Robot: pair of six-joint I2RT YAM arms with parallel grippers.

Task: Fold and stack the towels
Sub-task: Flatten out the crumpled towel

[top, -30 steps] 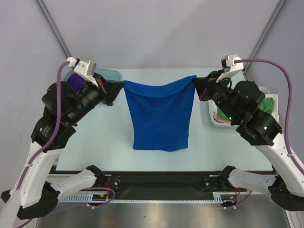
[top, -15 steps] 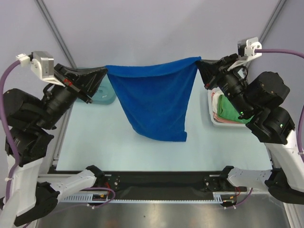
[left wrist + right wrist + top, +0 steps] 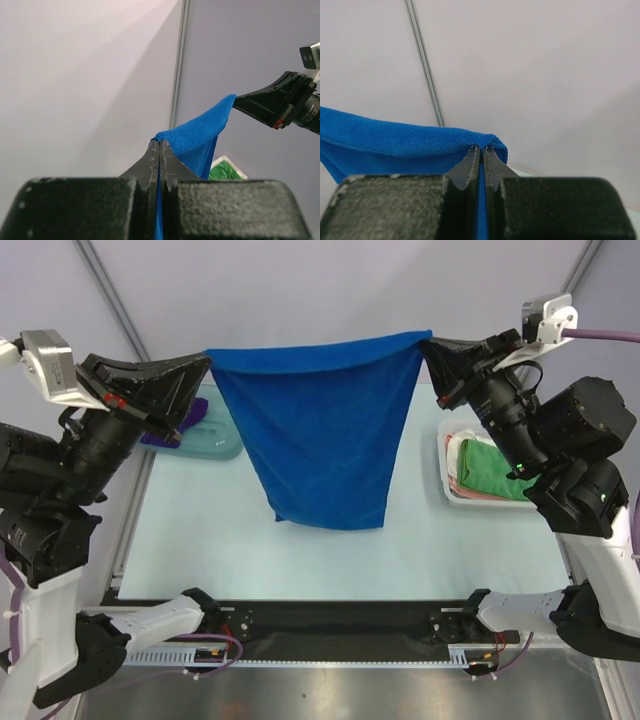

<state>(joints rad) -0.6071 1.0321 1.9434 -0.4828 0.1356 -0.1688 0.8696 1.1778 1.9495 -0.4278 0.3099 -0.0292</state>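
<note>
Above the table [image 3: 200, 525], blue towel [image 3: 320, 430] hung taut, top corners pinched by left gripper [image 3: 205, 359], right gripper [image 3: 428, 341].

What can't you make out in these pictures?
Top view: the dark purple fuzzy towel at the translucent teal plastic tub, mostly behind the left arm.
Top view: the table behind the hanging royal blue fuzzy towel.
Both wrist views: that towel's lower part, cut off by the fingers and frame.

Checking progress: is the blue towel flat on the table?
No, the blue towel hangs, its corners pinched by the left end effector and right end effector.
</note>
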